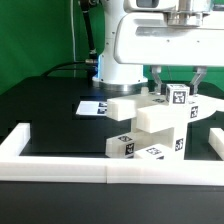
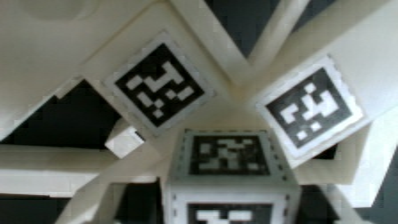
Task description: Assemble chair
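Observation:
The chair parts stand as a stack of chunky white tagged blocks (image 1: 150, 125) at the exterior view's right, with a tagged block (image 1: 133, 148) at its foot. On top sits a small tagged cube (image 1: 180, 97). My gripper (image 1: 178, 89) hangs straight over it, one finger on each side of the cube and almost no gap showing on either side, so it looks to be closing. In the wrist view the cube (image 2: 228, 160) fills the middle close up. Beyond it lie two slanted tagged slabs (image 2: 164, 85) (image 2: 306, 105). The gripper (image 2: 228, 205) straddles the cube.
A low white border wall (image 1: 90, 166) runs along the front and up the left side (image 1: 18, 140) of the black table. The marker board (image 1: 98, 107) lies flat behind the stack, near the robot's base (image 1: 115, 65).

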`<move>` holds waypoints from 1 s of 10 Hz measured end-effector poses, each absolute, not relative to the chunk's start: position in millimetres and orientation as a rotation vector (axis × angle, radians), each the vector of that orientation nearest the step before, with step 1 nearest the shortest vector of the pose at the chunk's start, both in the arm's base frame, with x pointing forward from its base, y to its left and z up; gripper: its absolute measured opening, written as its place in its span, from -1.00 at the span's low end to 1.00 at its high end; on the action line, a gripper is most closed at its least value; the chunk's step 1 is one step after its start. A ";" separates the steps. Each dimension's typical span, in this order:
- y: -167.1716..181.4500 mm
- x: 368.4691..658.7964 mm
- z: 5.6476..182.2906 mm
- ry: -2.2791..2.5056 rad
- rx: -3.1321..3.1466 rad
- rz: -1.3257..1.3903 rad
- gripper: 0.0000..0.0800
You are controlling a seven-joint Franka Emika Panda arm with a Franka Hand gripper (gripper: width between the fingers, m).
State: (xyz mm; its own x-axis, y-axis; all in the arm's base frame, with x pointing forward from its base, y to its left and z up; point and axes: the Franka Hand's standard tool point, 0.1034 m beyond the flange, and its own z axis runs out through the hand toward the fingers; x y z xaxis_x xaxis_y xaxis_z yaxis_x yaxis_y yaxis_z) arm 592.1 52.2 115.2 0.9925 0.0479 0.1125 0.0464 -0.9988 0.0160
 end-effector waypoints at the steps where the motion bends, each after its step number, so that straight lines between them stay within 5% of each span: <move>1: 52.2 592.1 115.2 0.046 3.124 0.177 -0.28; 10: 52.7 592.6 115.6 -0.805 3.055 0.179 -0.28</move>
State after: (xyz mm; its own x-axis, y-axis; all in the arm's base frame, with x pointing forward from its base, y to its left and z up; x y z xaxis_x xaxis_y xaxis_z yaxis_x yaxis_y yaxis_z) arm 592.6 52.7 115.6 0.8642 -0.4923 0.1036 -0.4897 -0.8704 -0.0507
